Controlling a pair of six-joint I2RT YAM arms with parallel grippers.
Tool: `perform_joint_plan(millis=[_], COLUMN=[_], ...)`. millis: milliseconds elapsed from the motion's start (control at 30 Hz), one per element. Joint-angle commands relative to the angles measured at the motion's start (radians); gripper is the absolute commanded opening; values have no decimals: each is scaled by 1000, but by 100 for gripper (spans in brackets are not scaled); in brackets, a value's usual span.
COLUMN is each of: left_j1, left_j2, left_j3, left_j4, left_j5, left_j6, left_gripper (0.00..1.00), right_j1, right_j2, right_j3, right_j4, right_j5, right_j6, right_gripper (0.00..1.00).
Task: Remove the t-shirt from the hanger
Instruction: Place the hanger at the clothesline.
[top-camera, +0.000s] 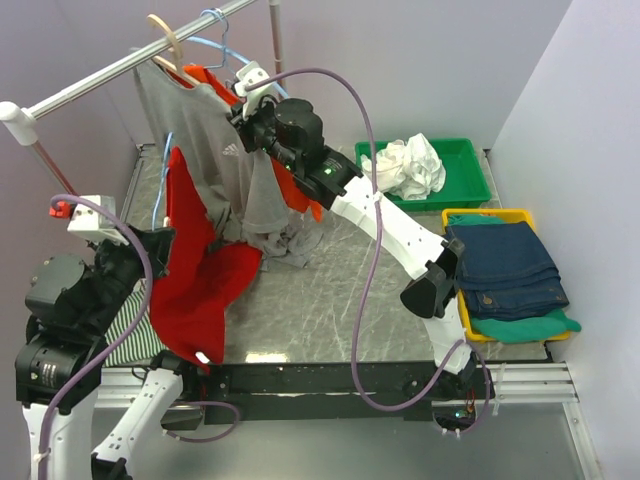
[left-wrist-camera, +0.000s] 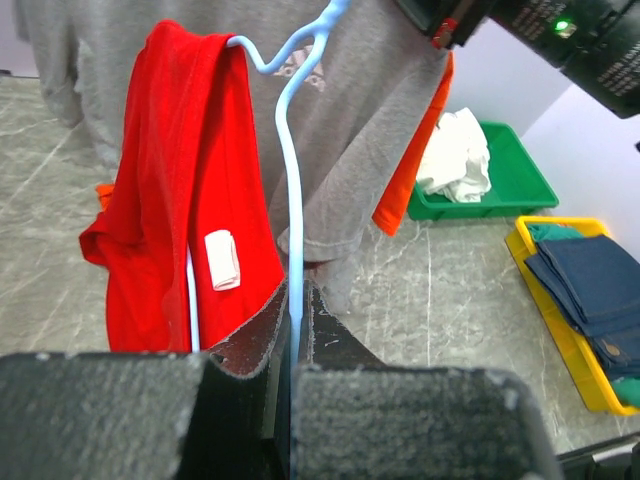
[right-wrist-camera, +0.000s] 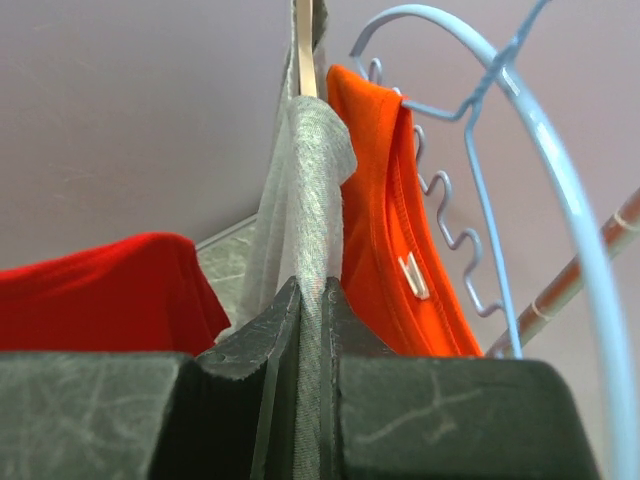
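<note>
**A:** Overhead view. What is the status of the right claw?

**B:** The right claw (top-camera: 243, 108) sits at the shoulder of the grey t-shirt (top-camera: 215, 150). That shirt hangs on the wooden hanger (top-camera: 165, 40) on the rail (top-camera: 120, 68). I cannot tell the jaw gap from this view. The red t-shirt (top-camera: 200, 270) hangs low at the left, in front of the left arm (top-camera: 70, 300).

**A:** Left wrist view?

**B:** On the left claw (left-wrist-camera: 297, 300) the jaws are together, clamped on the wire of the pale blue hanger (left-wrist-camera: 290, 170). The red t-shirt is draped over that hanger's left shoulder and falls beside the left finger. The grey t-shirt hangs behind it.

**A:** Right wrist view?

**B:** On the right claw (right-wrist-camera: 313, 295) the jaws are nearly together, pinching a fold of the grey t-shirt (right-wrist-camera: 315, 150) between the pads. The orange shirt (right-wrist-camera: 385, 230) hangs just beside that fold on the right, on a second blue hanger (right-wrist-camera: 540, 130).
</note>
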Motion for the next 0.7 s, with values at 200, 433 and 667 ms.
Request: perform_joint_plan(millis=[200, 433, 667], left_j1=[-2, -2, -2], left_j2=[17, 26, 7], left_j3=[-14, -4, -19], left_j4=[91, 87, 119], left_j5=[111, 255, 321], left_j6=[42, 74, 63], left_gripper=[1, 1, 1], right_j1=[-17, -15, -4], right_j2=[-65, -232, -699], right_j3=[-38, -269, -866], right_j4=[39, 104, 292], right_j5=[-4, 74, 182], right_j6=[18, 19, 96], right_gripper=[23, 93, 100])
